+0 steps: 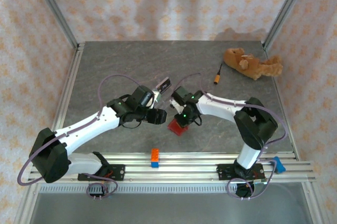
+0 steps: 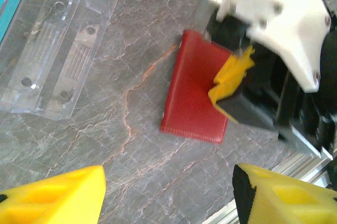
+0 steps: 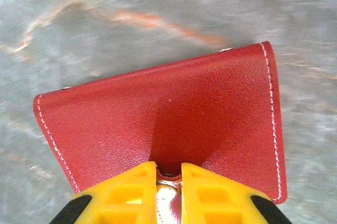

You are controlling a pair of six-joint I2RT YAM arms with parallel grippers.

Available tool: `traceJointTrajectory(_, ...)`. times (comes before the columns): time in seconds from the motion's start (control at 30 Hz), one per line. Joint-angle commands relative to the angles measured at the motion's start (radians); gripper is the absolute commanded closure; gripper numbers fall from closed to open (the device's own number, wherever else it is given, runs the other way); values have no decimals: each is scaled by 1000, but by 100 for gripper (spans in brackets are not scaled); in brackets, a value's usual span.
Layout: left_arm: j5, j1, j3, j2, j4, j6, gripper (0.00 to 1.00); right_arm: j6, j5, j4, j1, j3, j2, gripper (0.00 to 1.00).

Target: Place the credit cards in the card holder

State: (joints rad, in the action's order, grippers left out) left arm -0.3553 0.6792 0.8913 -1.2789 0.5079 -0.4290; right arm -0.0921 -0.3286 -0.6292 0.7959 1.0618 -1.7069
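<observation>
Card holder (image 3: 158, 113) by the near edge of the table (image 1: 105, 66) is pinched by the right gripper (image 3: 168, 174); left gripper (image 2: 168, 192) hangs released. Shallow bite, might slip.

Card holder (image 2: 189, 95) on table (image 2: 131, 171) near tray (image 2: 52, 50)

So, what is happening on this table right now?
The right gripper is pinching one edge of the red card holder, which rests on the grey table. The left gripper hangs open close by and holds nothing. A clear plastic tray lies beside the holder.
</observation>
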Motion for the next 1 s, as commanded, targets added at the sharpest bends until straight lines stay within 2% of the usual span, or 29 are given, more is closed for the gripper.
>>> traceJointTrajectory(0.0,-15,0,-9,-21,21,32,34,-26,-40,34,8,-53,78,86)
traceJointTrajectory(0.1,-46,1,-12,-44,4,20,34,-16,-70,92,9,-109,175,87)
traceJointTrajectory(0.23,-98,0,-44,-61,-75,-2,34,-3,-18,176,9,-182,299,87)
traceJointTrajectory(0.37,-140,0,-50,-89,-103,-15,34,7,-25,270,9,-257,402,89)
traceJointTrajectory(0.5,-184,-2,-70,-87,-155,-33,33,-4,-41,325,9,-302,471,92)
traceJointTrajectory(0.63,-282,-8,-80,-100,-218,-57,31,-68,-72,407,9,-357,547,92)
traceJointTrajectory(0.73,-279,-12,-38,-108,-145,-30,30,-135,-82,439,9,-374,568,92)
traceJointTrajectory(0.83,-338,-13,-18,-104,-141,-10,30,-151,-94,491,9,-388,568,93)
traceJointTrajectory(0.9,-373,-19,-28,-103,-173,-24,37,-160,-90,523,9,-396,564,94)
traceJointTrajectory(0.97,-379,-29,-32,-101,-189,-46,54,-167,-90,553,9,-403,563,96)
